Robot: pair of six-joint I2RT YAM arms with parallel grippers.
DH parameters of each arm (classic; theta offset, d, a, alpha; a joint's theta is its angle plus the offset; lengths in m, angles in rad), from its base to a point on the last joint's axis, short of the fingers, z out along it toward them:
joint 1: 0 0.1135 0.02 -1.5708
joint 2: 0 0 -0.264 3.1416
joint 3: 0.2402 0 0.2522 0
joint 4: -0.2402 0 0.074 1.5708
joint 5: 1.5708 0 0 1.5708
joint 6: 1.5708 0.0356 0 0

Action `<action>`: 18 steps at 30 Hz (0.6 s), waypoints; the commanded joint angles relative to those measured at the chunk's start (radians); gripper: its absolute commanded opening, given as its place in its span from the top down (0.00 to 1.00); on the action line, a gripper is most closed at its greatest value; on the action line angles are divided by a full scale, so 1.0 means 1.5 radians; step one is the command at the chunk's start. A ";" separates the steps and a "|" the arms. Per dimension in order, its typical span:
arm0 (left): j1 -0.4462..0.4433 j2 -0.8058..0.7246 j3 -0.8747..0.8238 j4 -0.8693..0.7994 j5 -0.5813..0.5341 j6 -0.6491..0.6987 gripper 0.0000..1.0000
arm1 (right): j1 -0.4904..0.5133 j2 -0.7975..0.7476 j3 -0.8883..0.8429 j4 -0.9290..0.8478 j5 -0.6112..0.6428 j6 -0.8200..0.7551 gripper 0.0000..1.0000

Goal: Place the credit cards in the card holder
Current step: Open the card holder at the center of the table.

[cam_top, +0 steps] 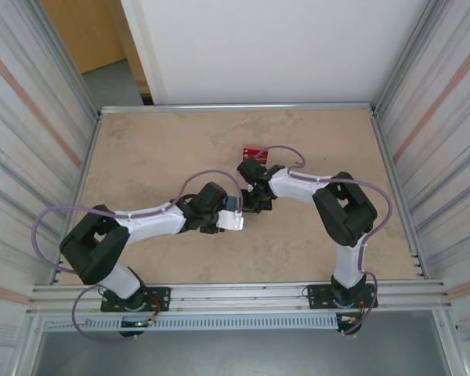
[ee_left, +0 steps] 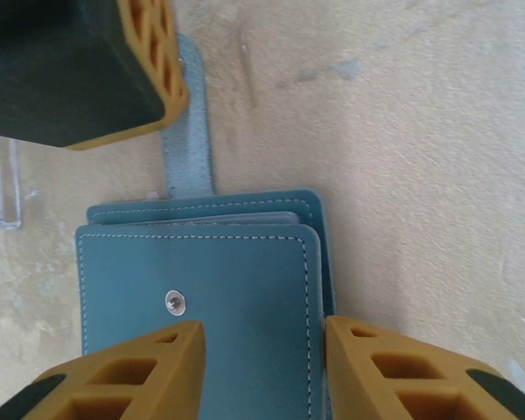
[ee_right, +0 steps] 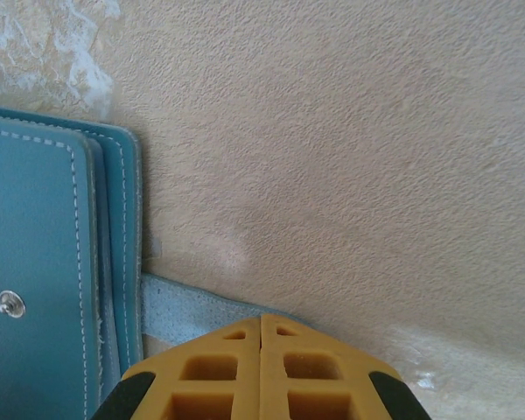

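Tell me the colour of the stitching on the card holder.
White stitching on the teal-blue card holder, clearest in the left wrist view.

Soft, even, fairly bright light with only gentle shadows, the left gripper (ee_left: 262, 328) a bit mushy up close while the table (ee_left: 420, 131) ahead of it looks sharp.

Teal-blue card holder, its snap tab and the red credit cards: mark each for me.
Teal-blue booklet card holder (ee_left: 236, 289): left wrist view, front cover.
Grey-blue snap tab (ee_left: 191, 162): left wrist view, middle of strap.
Small red credit cards (cam_top: 256, 150): top external view, red top face.
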 commanded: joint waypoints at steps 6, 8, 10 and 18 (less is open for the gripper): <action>0.004 0.011 -0.020 0.036 -0.017 0.029 0.59 | -0.004 0.007 -0.026 -0.035 0.006 0.005 1.00; 0.006 0.011 -0.022 0.037 -0.014 0.029 0.58 | -0.002 0.003 -0.031 -0.028 0.004 0.008 1.00; 0.010 0.018 -0.024 0.046 -0.015 0.031 0.56 | -0.002 0.007 -0.029 -0.029 0.004 0.006 1.00; 0.029 0.011 -0.023 0.050 -0.015 0.001 0.69 | -0.003 0.004 -0.034 -0.034 0.007 0.006 1.00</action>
